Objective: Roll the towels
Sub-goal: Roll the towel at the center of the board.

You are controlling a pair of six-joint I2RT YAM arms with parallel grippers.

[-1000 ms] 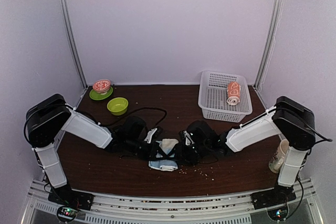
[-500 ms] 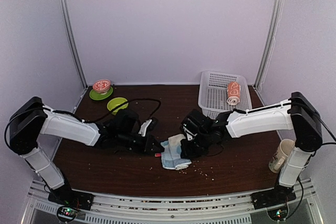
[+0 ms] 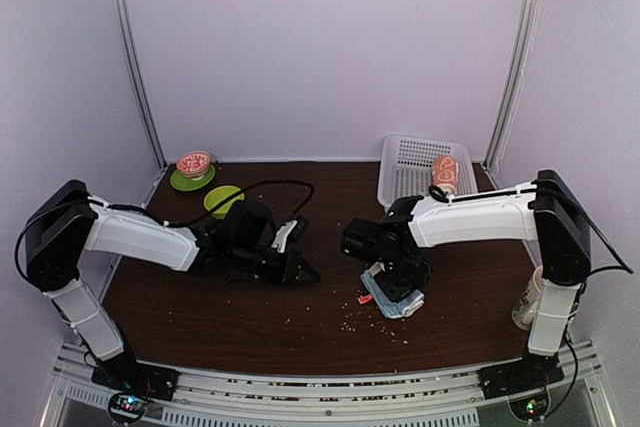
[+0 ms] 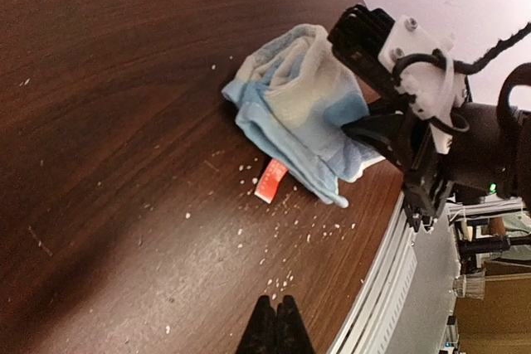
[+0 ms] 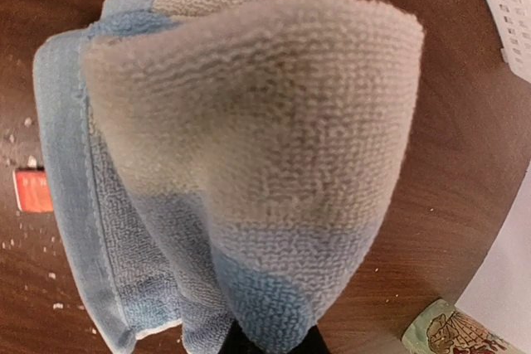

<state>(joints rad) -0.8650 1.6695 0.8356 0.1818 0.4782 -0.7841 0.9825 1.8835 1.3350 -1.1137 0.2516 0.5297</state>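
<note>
Blue towel [image 3: 398, 302] — farther right, bundled

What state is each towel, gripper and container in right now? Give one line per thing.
right gripper: shut on light-blue terry towel.
light-blue terry towel: loosely bunched, not neatly rolled.
orange printed towel: rolled, lying in white plastic basket.
left gripper: shut, empty.
lime-green bowl: upright, empty.
</note>
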